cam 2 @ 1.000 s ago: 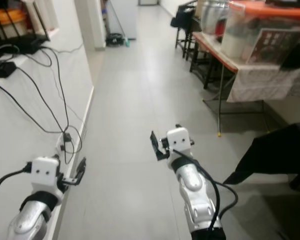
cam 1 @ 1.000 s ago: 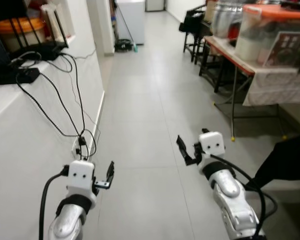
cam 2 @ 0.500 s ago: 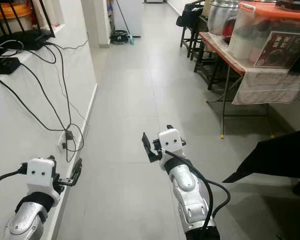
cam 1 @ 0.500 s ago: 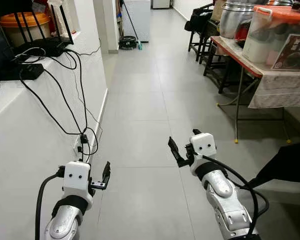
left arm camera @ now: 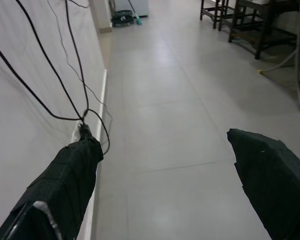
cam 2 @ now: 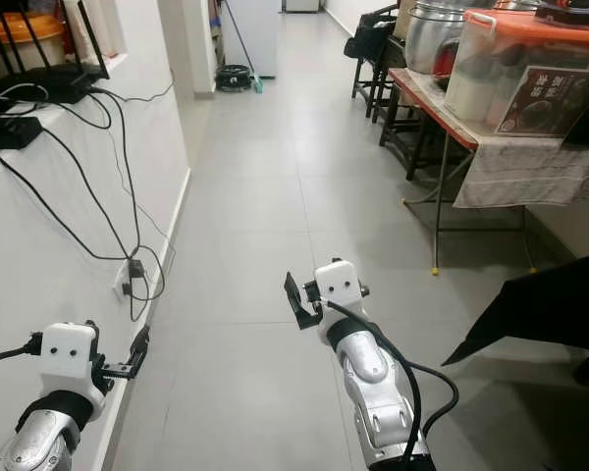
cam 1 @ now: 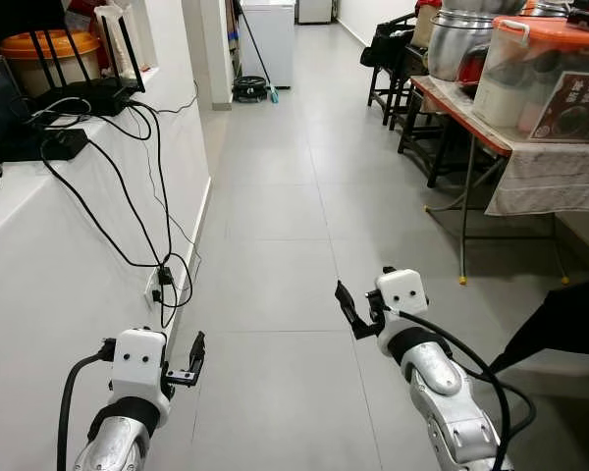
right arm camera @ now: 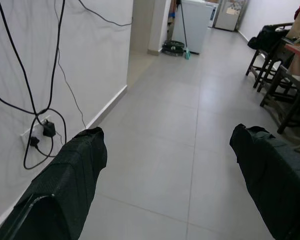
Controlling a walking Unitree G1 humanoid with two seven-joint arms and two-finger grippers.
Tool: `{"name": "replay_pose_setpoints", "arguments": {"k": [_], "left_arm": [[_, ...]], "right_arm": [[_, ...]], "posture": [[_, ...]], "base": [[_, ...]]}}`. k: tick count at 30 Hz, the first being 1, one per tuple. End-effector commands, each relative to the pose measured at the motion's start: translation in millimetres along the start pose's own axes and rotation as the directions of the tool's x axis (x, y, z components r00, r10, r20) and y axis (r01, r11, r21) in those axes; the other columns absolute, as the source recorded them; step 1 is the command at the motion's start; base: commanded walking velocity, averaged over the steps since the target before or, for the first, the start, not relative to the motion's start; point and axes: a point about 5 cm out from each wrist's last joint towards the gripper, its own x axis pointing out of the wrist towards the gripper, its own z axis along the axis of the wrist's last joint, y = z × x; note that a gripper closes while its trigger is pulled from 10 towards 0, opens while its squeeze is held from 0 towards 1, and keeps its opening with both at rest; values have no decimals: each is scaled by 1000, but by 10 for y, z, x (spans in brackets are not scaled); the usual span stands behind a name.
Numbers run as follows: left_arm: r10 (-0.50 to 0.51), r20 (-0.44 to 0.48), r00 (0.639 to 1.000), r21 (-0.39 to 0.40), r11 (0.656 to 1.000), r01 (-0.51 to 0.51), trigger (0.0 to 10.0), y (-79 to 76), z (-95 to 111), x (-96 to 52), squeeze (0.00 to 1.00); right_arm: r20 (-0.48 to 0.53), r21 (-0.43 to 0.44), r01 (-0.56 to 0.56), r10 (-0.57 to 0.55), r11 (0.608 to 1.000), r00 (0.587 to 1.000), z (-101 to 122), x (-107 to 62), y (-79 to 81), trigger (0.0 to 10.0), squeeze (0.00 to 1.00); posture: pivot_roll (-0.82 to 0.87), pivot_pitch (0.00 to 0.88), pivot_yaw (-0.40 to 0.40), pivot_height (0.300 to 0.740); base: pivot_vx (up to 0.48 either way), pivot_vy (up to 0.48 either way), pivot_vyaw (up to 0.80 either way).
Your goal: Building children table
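Over the corridor floor (cam 1: 275, 245): both arms carried forward, empty, likely for walking.
Left tool (cam 1: 194, 355): fingers spread, holding nothing, near the wall.
Right tool (cam 1: 352, 309): fingers spread, empty.
Children table: no parts visible yet.

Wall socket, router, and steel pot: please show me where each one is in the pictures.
wall socket (cam 1: 157, 286), left eye view, on its plate behind the plugs
router (cam 1: 83, 95), left eye view, on its black body
steel pot (cam 1: 458, 44), left eye view, on its side wall

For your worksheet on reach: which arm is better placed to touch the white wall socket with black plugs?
Probably left: the left claw hangs beside the white wall socket; the right claw is mid-corridor.
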Motion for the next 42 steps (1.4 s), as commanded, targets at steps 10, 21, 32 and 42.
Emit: {"name": "replay_pose_setpoints", "arguments": {"k": [10, 21, 32, 42], "left_arm": [[-43, -49, 998, 11, 999, 44, 10000, 92, -70, -8, 0], [-62, -75, 995, 59, 996, 66, 10000, 188, -84, 5, 0], [-28, -229, 973, 125, 990, 58, 10000, 304, -314, -69, 0], [147, -386, 911, 229, 972, -60, 10000, 904, -573, -244, 0]], "right_arm": [[-15, -5, -24, 24, 1000, 1000, 18, -19, 65, 10000, 0], [-8, -12, -28, 28, 1000, 1000, 48, -31, 75, 10000, 0], [-20, -32, -38, 37, 999, 999, 46, -32, 48, 10000, 0], [-37, -28, -54, 53, 998, 998, 34, -17, 48, 10000, 0]], "posture": [[44, 0, -43, 675], [37, 0, -37, 630], [34, 0, -44, 590], [33, 0, -50, 550]], "base": [[0, 0, 0], [0, 0, 0], [0, 0, 0], [0, 0, 0]]}}
